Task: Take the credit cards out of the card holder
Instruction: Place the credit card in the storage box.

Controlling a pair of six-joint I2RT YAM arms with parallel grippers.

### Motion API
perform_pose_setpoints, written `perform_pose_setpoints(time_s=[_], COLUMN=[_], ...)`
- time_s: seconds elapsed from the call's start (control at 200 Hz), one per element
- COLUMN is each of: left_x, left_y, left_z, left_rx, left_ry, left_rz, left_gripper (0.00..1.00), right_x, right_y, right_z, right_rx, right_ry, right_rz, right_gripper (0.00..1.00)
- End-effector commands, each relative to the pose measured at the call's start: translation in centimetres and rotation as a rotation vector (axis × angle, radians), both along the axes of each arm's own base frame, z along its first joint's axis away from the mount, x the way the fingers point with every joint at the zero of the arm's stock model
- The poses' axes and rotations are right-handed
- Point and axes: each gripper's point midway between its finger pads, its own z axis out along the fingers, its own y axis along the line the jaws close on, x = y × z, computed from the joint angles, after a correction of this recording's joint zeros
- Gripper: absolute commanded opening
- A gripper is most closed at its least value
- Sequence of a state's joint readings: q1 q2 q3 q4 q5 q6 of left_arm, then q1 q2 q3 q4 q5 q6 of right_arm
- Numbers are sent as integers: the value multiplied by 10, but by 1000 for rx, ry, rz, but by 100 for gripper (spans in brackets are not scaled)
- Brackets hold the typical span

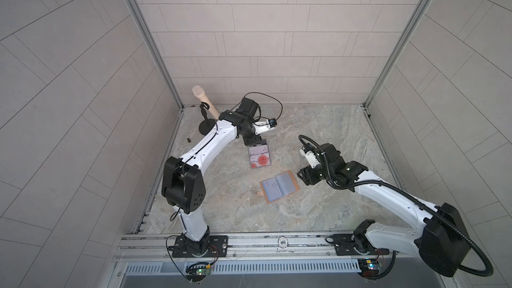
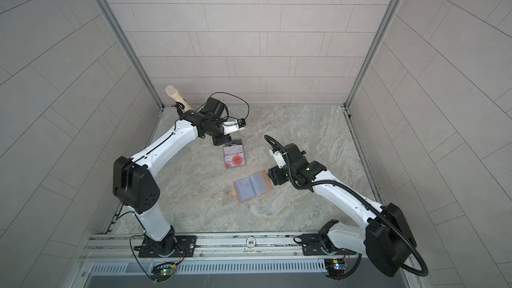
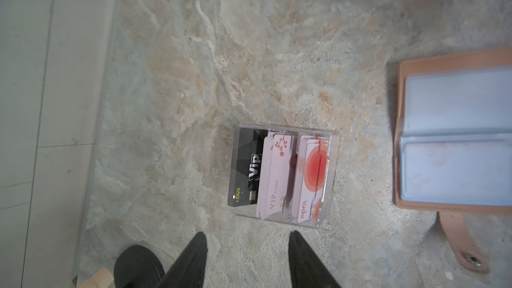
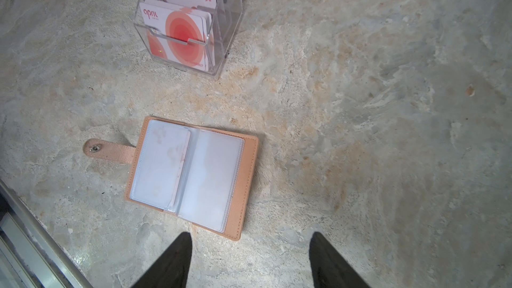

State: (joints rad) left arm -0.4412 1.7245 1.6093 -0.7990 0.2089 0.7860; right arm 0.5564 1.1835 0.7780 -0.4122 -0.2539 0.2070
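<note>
Overhead, a marbled table (image 1: 318,134) is enclosed by tiled walls (image 1: 263,37). The left gripper (image 3: 248,234) and right gripper (image 4: 250,234) are seen parted, nothing gripped; the card holder (image 1: 279,186) is laid unfolded mid-table, five o'clock from a clear card box (image 1: 259,156).

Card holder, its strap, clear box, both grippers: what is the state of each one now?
card holder: open, lying flat.
strap: unsnapped, lying flat.
clear box: upright, holding cards.
left gripper: open, empty.
right gripper: open, empty.
</note>
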Motion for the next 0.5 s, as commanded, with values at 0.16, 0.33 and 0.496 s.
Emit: perform_pose_setpoints(time_s=[0.16, 0.33, 0.496], left_x=[-42, -83, -127], left_y=[-6, -8, -21], left_z=[23, -3, -33], left_rx=[-489, -682, -707], left_ry=[18, 132, 195], left_rz=[289, 374, 357], left_gripper=[59, 59, 55], right_x=[2, 2, 2], right_y=[10, 16, 29], right_z=[15, 17, 15], right_rx=[9, -19, -17], right_ry=[-14, -12, 1], right_rz=[34, 60, 75], right_gripper=[70, 70, 70])
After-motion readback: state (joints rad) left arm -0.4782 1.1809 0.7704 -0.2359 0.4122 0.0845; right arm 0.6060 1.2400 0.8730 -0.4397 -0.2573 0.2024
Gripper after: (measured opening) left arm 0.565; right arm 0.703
